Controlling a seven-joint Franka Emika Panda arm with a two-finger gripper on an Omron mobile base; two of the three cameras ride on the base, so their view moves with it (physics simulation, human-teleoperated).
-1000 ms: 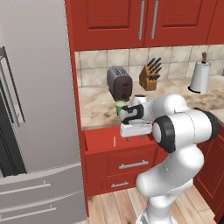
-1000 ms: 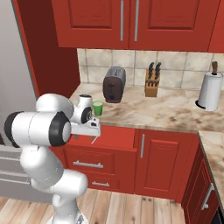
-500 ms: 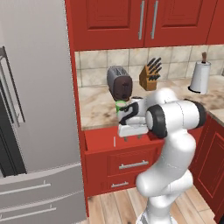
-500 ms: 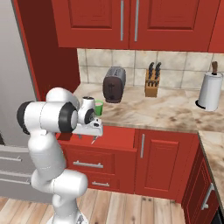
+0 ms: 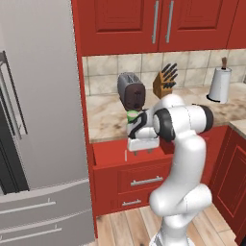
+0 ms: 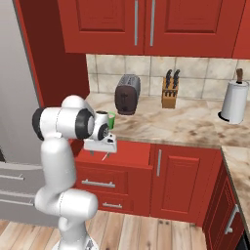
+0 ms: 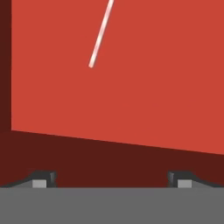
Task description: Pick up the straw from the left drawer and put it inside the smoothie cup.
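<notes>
Compared with one second ago, the arm has folded in and the end effector (image 5: 142,153) has come lower over the open drawer (image 5: 108,153). In the two earlier pairs of pictures the hand was a little higher; now it hangs just above the drawer's opening, and it points downward. In the right base view the end effector (image 6: 104,155) is above the front part of the drawer (image 6: 132,151).

From the camera on the hand, the two finger tips (image 7: 43,178) stand wide apart at the bottom, with nothing between them, so the end effector is fully spread and holds nothing. The straw (image 7: 101,33) lies flat on the red bottom of the drawer (image 7: 166,87). It is toward the top of this view and left of the middle, not between the fingers. One end of it runs out of the picture.

The cup (image 5: 131,116) stands on the counter (image 5: 105,115) in front of the toaster (image 5: 131,91), near the drawer. In the right base view the cup (image 6: 111,119) is just behind the wrist.

I judge that the approach is not finished. The hand probably must shift toward the straw and go down further before the fingers can close. The straw is very thin and lies flat, so it may slip away.
</notes>
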